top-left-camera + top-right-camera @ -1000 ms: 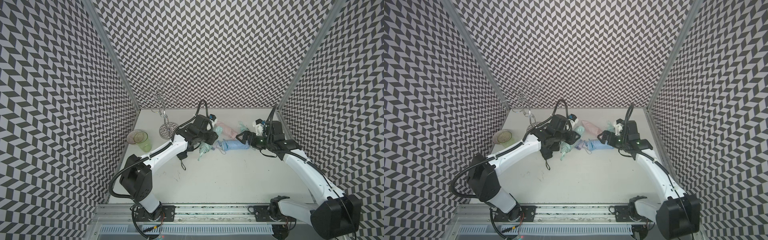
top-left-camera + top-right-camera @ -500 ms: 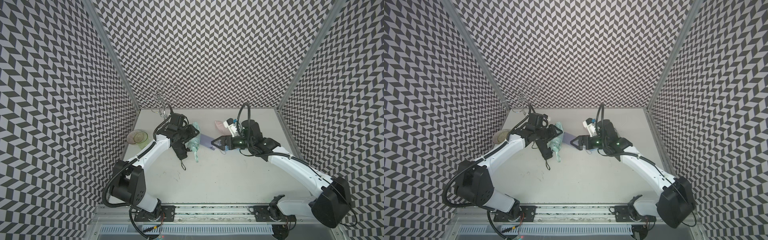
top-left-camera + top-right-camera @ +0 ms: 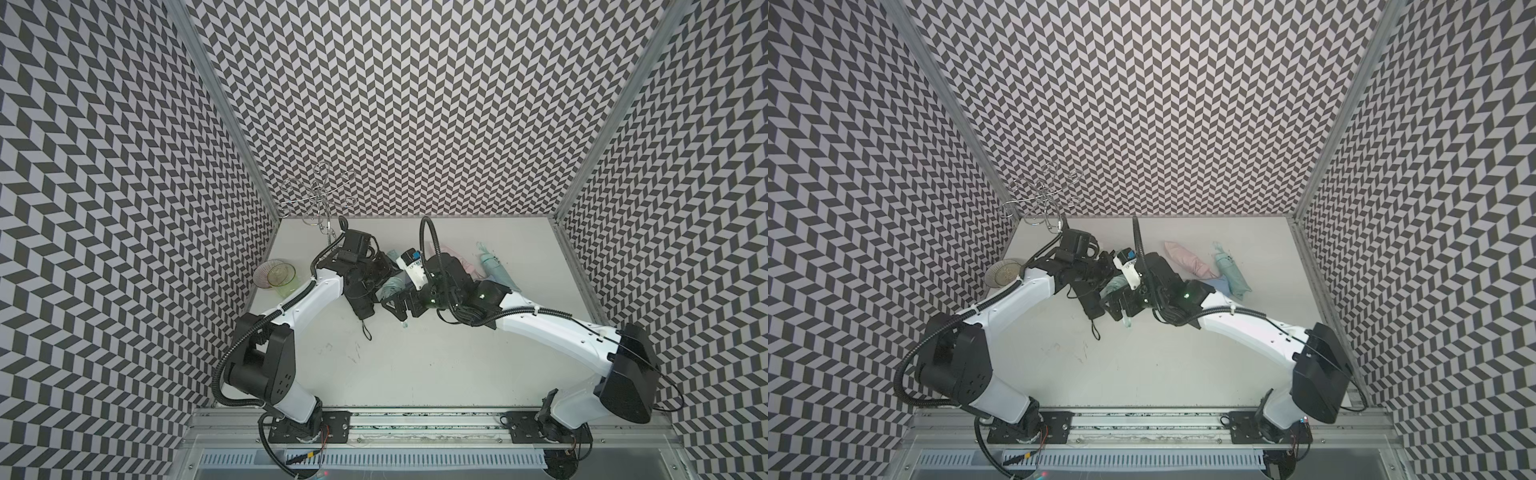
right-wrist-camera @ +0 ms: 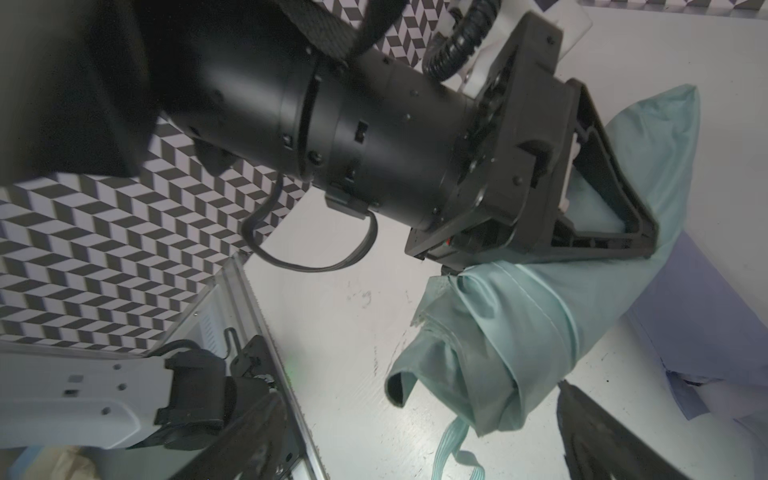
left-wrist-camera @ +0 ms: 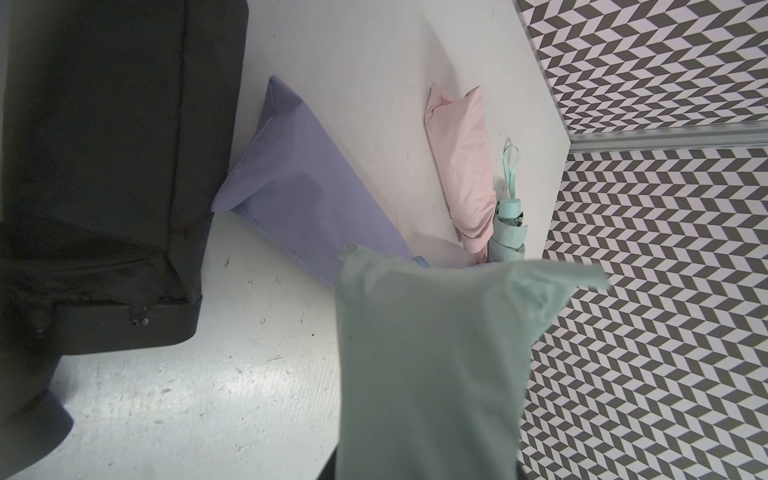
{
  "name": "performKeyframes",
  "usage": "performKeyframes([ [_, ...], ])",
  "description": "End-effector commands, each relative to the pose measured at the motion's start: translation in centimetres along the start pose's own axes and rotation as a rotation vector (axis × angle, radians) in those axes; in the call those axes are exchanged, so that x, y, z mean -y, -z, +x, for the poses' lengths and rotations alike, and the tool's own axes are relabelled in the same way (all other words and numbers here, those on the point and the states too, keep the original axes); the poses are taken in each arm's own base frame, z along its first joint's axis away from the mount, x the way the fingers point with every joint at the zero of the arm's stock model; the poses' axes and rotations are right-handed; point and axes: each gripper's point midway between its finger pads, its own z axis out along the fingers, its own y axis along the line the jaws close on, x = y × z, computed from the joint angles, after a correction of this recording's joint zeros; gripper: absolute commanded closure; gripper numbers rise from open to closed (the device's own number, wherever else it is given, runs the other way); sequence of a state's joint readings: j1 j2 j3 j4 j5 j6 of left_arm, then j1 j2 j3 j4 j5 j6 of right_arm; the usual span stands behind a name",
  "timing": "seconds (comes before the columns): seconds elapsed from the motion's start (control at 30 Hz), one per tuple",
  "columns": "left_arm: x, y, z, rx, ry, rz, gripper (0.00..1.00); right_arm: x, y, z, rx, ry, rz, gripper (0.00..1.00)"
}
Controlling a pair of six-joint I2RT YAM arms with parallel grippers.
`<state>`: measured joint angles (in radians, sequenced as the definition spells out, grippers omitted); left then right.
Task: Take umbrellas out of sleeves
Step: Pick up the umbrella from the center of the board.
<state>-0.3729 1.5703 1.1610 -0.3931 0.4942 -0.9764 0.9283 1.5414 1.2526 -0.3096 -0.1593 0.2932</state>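
My left gripper is shut on a mint green sleeve and holds it above the table. A mint green umbrella's pleated end and wrist loop stick out of the sleeve's mouth. My right gripper is open, with its fingers on either side of that end and not touching it. In both top views the two grippers meet at the middle back of the table.
A black umbrella lies under the left wrist. A lilac sleeve, a pink one, a bare mint umbrella and light blue fabric lie at the back right. Clear cups and a wire stand are at the back left.
The left gripper carried the mint sleeve out of the pile towards the left. The right arm swung left from the pile and now has its open jaws at the umbrella's end.
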Motion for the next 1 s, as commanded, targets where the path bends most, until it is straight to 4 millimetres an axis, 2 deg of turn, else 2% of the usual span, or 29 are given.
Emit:
performKeyframes([
  [0.0,1.9,0.9,0.1,0.004,0.007,0.078,1.0,0.9,-0.9,-0.9,0.04,0.068,0.129,0.0],
  [0.3,1.9,0.7,0.8,-0.024,0.054,0.092,1.0,2.5,-2.1,-0.7,0.078,0.087,0.258,0.01],
  [0.57,2.4,0.7,1.3,-0.03,0.056,0.097,1.0,3.5,-3.4,0.3,0.031,0.094,0.299,0.11],
  [0.67,2.6,0.6,1.5,-0.033,0.057,0.098,1.0,4.1,-3.3,0.5,0.027,0.093,0.332,0.21],
  [0.87,2.8,0.3,1.9,-0.04,0.063,0.109,1.0,4.0,-2.8,-0.6,0.066,0.095,0.348,0.57],
  [0.9,2.8,0.3,2.0,-0.039,0.064,0.11,1.0,4.0,-2.7,-0.8,0.069,0.097,0.347,0.61],
  [0.97,2.9,0.1,2.0,-0.041,0.065,0.113,1.0,3.9,-2.5,-0.9,0.072,0.103,0.343,0.63],
])
